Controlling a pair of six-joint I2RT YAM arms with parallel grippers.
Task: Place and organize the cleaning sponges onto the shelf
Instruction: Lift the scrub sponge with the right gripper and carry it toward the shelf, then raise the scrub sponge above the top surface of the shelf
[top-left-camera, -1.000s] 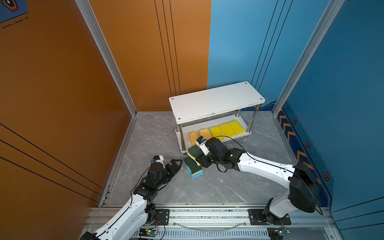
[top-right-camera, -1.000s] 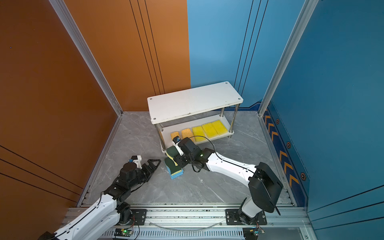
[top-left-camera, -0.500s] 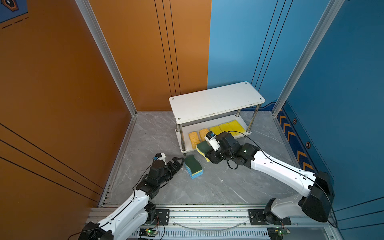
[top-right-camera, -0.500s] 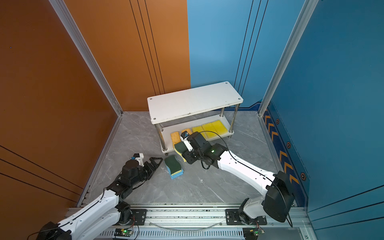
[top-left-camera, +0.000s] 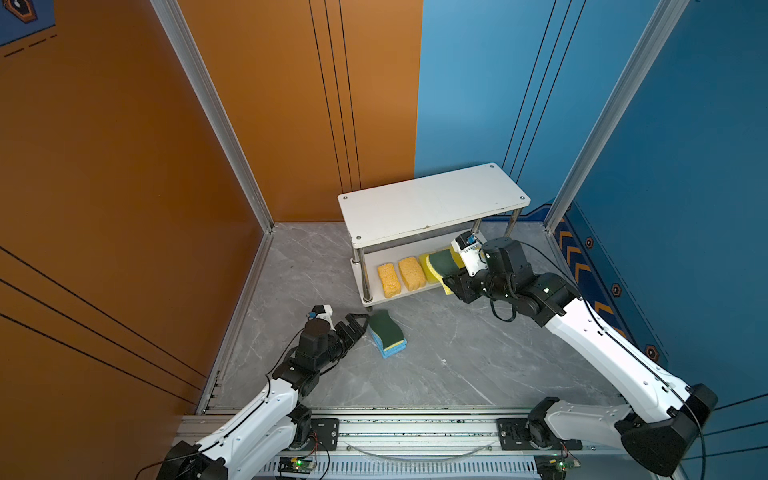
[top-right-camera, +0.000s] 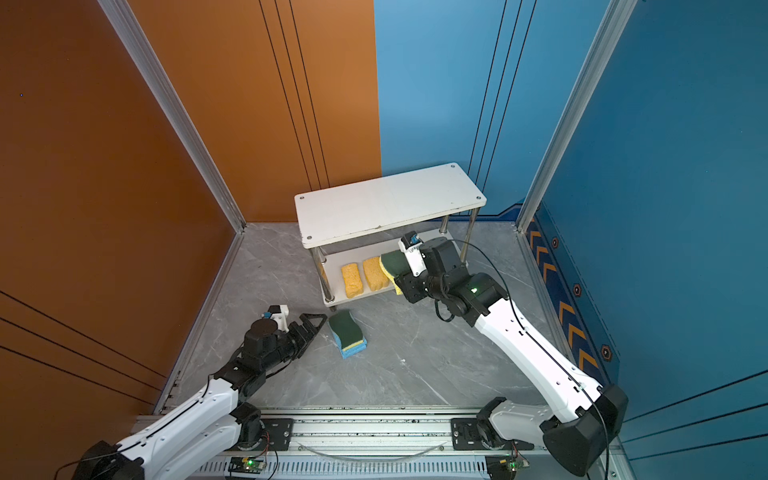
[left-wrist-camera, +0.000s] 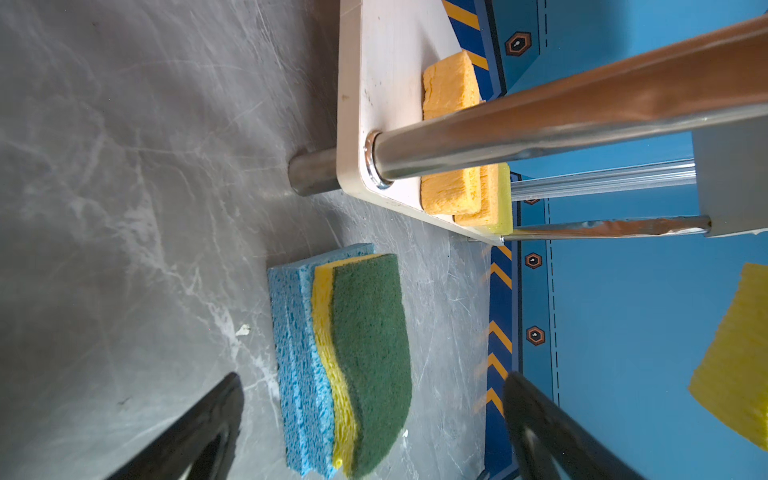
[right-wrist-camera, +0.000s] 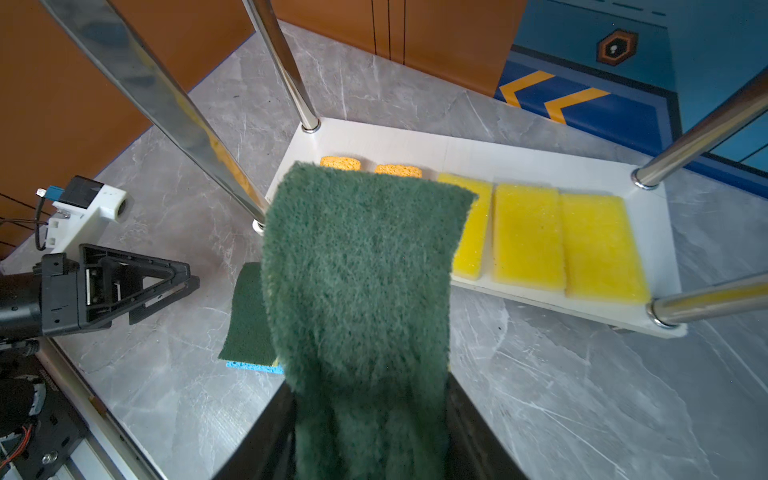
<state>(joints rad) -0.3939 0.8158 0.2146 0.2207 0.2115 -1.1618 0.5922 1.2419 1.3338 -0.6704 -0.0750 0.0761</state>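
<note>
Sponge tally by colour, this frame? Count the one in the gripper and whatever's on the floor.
Orange sponges: 2, on the shelf's lower board
Yellow sponges: 3, same board
Green-topped sponges: 2, one in the right gripper, one topping the stack on the floor
Blue sponges: 2 it seems, under that stack
Total: 9

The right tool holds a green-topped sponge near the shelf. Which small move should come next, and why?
Probably the right tool should lift the green-topped sponge toward the top board. The lower board already carries two orange sponges and three yellow sponges side by side; nothing lies on the top board.
</note>
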